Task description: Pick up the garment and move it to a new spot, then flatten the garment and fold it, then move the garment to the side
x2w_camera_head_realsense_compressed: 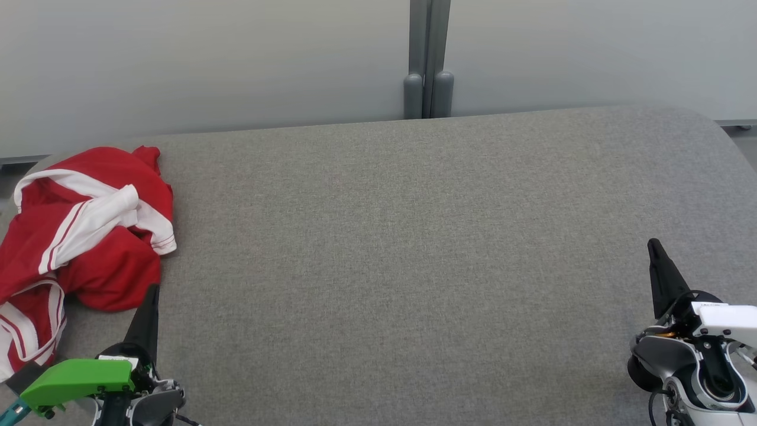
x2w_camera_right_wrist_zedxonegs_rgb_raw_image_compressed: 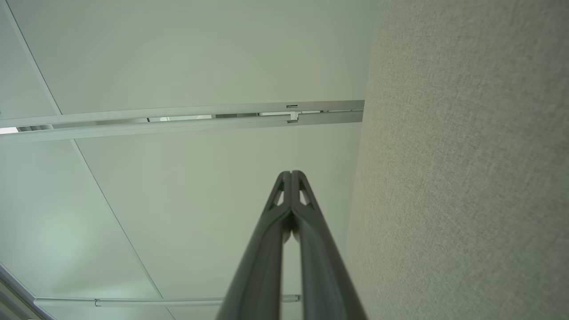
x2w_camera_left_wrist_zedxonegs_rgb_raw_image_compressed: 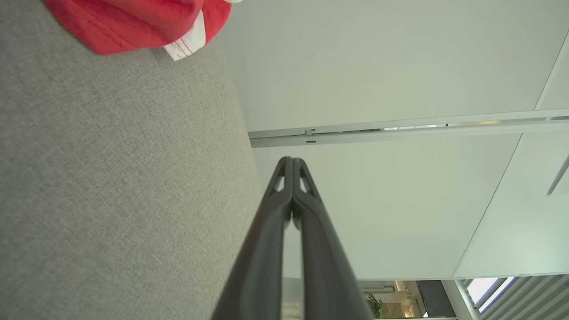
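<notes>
So the garment (x2w_camera_head_realsense_compressed: 89,231) is a red top with white stripes and trim, sitting in a crumpled heap at the far left of the grey fabric tabletop (x2w_camera_head_realsense_compressed: 414,266). Part of it runs off the left edge of the head view, so I can't see the whole thing. It's bunched up, with folds lying over each other, nowhere near flat.

The left hand (x2w_camera_head_realsense_compressed: 155,290) is at the lower left with its two dark fingers pressed together and nothing between them. The tip is just beside the lower right edge of the heap. In the left wrist view the red cloth sits up in the corner, off to the side of the fingers, so it looks apart rather than touching. There's a bright green cover (x2w_camera_head_realsense_compressed: 80,378) on that wrist.

The right hand (x2w_camera_head_realsense_compressed: 653,244) is at the lower right, well away from the garment. Its fingers are also together and empty, over bare tabletop.

Behind the tabletop are pale wall panels (x2w_camera_head_realsense_compressed: 236,59) with a grey post (x2w_camera_head_realsense_compressed: 429,59) between them.
</notes>
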Robot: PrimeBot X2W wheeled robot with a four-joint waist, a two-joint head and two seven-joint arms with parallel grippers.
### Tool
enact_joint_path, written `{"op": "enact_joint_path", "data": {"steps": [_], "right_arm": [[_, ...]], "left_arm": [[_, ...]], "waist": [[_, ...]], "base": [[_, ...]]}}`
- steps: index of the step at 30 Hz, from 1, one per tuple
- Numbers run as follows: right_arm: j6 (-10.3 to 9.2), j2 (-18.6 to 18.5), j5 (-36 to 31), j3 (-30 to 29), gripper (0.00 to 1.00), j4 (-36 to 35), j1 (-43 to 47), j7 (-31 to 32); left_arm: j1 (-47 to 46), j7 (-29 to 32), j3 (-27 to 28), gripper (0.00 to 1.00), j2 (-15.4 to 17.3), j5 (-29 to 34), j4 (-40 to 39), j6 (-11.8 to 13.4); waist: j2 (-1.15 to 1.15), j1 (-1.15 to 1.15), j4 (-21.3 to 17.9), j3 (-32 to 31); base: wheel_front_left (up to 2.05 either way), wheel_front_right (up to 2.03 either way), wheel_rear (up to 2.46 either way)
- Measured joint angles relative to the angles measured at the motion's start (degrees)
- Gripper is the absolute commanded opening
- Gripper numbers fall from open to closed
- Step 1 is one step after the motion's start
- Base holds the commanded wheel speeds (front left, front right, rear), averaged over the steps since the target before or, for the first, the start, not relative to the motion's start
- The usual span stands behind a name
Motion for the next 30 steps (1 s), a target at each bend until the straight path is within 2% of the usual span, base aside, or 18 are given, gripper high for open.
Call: {"op": "enact_joint_path", "data": {"steps": [30], "right_arm": [[0.0,0.1,0.0,-0.2,0.0,-0.1,0.0,0.2]], "left_arm": [[0.0,0.0,0.0,0.0,0.0,0.0,0.0,0.0]], "waist": [[0.0,0.0,0.0,0.0]], "base": [[0.0,0.0,0.0]]}}
